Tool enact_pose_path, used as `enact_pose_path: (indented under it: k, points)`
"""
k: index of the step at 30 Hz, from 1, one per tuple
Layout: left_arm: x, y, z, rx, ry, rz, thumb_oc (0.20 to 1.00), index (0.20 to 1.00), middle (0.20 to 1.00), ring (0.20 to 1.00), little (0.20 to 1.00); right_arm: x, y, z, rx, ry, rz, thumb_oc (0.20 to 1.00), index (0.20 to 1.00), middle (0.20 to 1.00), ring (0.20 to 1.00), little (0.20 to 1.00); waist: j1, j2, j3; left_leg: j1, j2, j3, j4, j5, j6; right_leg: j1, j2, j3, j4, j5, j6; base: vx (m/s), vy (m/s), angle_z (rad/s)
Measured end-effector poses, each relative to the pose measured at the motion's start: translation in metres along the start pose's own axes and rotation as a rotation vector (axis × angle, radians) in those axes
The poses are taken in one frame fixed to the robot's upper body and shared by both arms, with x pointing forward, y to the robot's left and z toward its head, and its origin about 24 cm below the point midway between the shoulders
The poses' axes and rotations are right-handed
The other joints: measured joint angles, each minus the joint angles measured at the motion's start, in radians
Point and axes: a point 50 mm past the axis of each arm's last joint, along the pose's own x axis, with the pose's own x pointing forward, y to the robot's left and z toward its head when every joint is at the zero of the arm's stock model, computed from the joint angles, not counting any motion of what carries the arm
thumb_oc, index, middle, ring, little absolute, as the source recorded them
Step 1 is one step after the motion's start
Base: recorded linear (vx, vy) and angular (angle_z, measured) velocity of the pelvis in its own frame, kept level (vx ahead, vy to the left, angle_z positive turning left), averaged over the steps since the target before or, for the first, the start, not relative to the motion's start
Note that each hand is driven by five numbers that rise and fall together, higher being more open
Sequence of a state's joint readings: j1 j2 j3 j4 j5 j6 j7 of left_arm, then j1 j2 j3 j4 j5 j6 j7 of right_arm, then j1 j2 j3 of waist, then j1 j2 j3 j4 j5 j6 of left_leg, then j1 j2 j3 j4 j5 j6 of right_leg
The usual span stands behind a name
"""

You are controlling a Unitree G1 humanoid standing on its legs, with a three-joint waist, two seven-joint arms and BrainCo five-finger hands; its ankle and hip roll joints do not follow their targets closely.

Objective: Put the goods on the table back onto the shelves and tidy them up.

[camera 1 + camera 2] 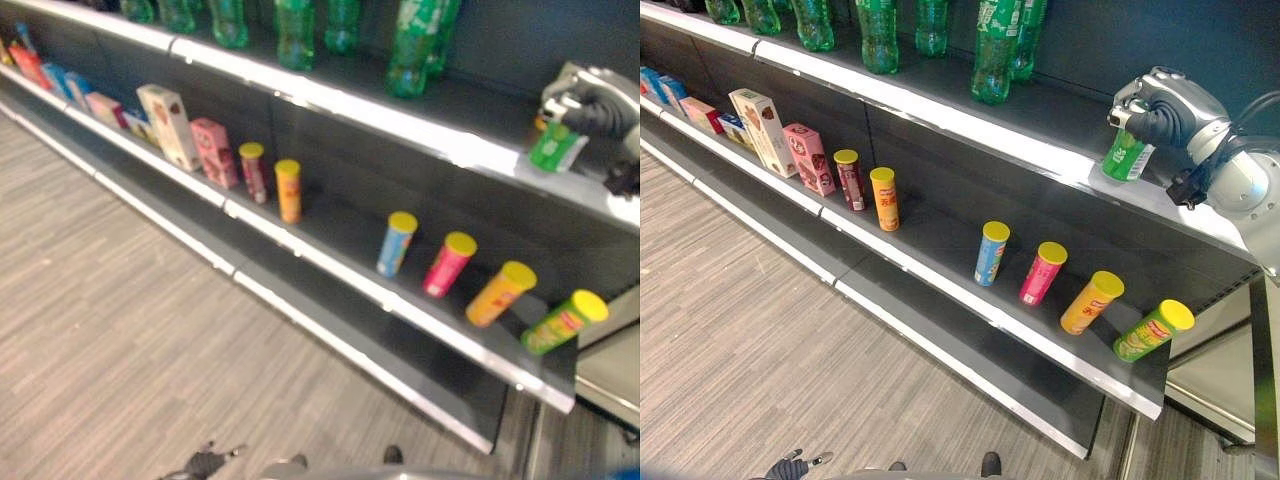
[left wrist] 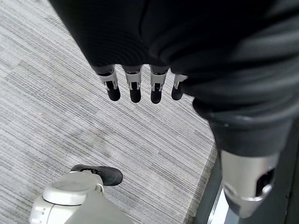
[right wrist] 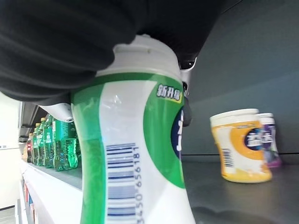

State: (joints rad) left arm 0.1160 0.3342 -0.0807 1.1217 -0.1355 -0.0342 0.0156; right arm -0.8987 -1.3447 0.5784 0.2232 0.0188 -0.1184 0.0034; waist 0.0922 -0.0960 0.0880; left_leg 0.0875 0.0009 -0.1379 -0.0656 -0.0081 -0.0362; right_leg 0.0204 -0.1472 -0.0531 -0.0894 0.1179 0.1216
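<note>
Dark metal shelving (image 1: 940,110) with pale front edges stands over grey striped flooring (image 1: 730,330). Right hand (image 1: 1160,110) curls its fingers round one green-and-white plastic jar with white cap (image 1: 1127,157), held at the upper shelf's front edge. Behind it stand one orange jar (image 3: 240,144) and one purple jar (image 3: 270,140). Six yellow-lidded cylindrical tubes (image 1: 1044,272) occupy the middle shelf, all upright, with gaps between. Left hand (image 2: 135,84) hangs over the floor, fingers straight and side by side.
</note>
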Motion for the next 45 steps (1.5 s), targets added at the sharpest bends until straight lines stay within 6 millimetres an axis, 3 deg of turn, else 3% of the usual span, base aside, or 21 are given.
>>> enact_pose_path:
  k: [8, 18, 45]
  points:
    - [0.001, 0.001, 0.0, 0.0, 0.009, 0.005, 1.0, 1.0, 1.0, 1.0, 1.0, 0.008, 0.0, -0.003, -0.048, 0.025, 0.021, 0.2, 0.2, 0.2, 0.2, 0.2, 0.005, 0.008, -0.005, -0.002, 0.003, -0.017, -0.001, 0.005, 0.002, 0.008, 0.001, -0.018, 0.0, -0.003, -0.004, 0.01, -0.018, 0.06]
    - [0.0, 0.001, -0.004, 0.0, 0.027, 0.012, 1.0, 1.0, 1.0, 1.0, 1.0, 0.006, 0.002, -0.022, -0.073, 0.121, 0.031, 0.2, 0.2, 0.2, 0.2, 0.2, 0.006, 0.009, -0.01, -0.007, 0.004, -0.024, 0.0, 0.004, -0.006, 0.008, 0.001, -0.029, 0.0, -0.005, -0.006, 0.0, -0.006, 0.02]
    - [0.0, 0.002, -0.011, 0.001, 0.058, 0.03, 1.0, 1.0, 1.0, 1.0, 1.0, 0.015, 0.017, -0.023, -0.062, 0.141, 0.043, 0.2, 0.2, 0.2, 0.2, 0.2, 0.005, 0.009, -0.034, -0.006, 0.007, -0.024, -0.003, 0.005, -0.008, 0.008, 0.001, -0.03, 0.0, -0.005, -0.006, 0.0, 0.0, 0.0]
